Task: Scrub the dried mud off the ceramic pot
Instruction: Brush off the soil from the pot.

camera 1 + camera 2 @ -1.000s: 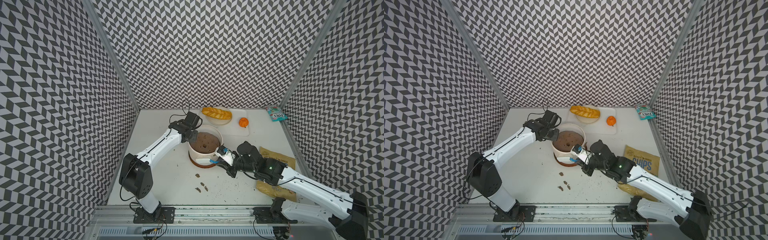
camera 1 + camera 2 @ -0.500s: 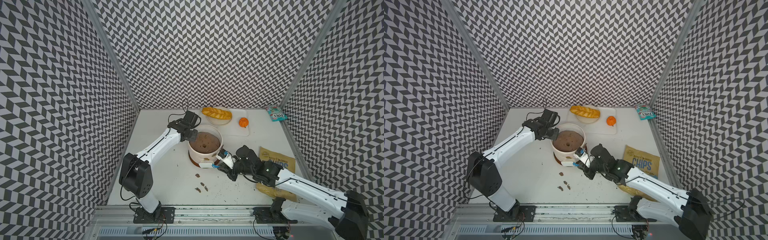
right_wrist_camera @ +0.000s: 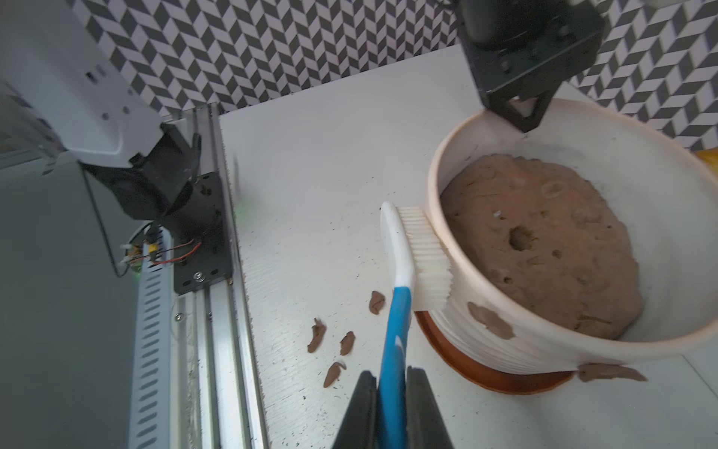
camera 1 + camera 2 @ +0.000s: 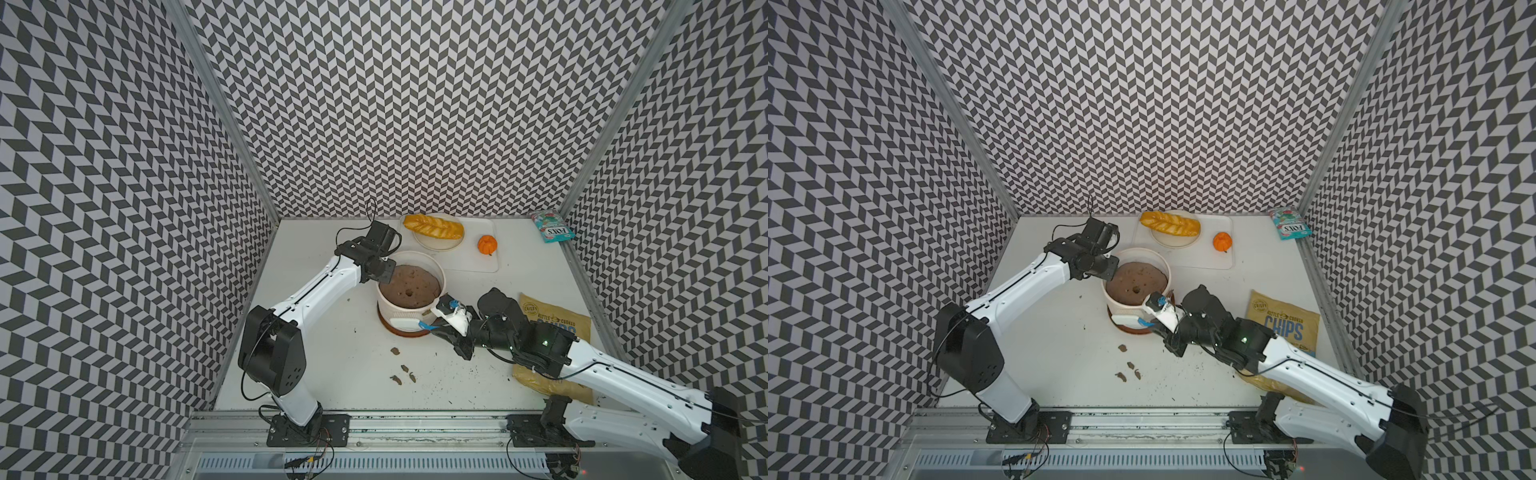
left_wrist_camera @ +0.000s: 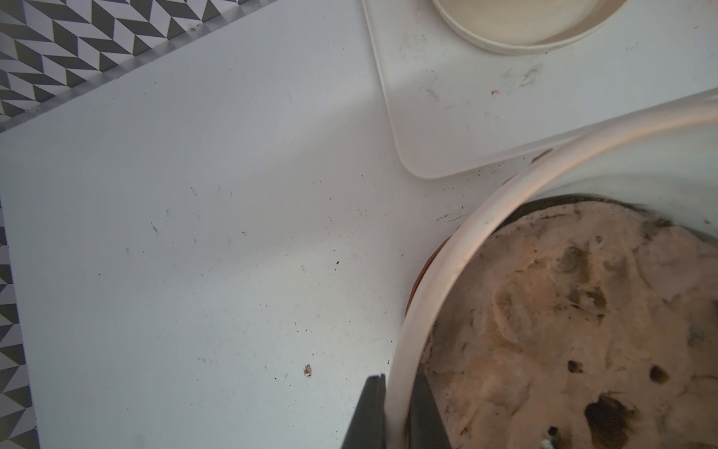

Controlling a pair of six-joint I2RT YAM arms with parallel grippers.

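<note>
Gripped by the right end effector [image 3: 391, 375], the brush [image 3: 402, 248] was pressed beside the dried mud [image 3: 490, 320] (ceramic pot [image 3: 524, 352] pinched by left end effector [image 5: 397, 383]).

The ceramic pot [image 4: 431, 259] stands on a saucer [image 3: 466, 365] in the middle of the desk [image 4: 324, 332]. Behind it lies a tray [image 4: 469, 259] bearing a plate [image 4: 438, 248]; right of it, a chips bag [image 4: 552, 320]; before it, dried mud flakes [image 4: 395, 351]. A brush [image 4: 405, 323] touches its front wall.

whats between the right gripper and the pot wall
A brush: its blue handle is clamped in the right gripper and its white bristles press against the ceramic pot at its outer wall, shown clearest in the right wrist view.
</note>
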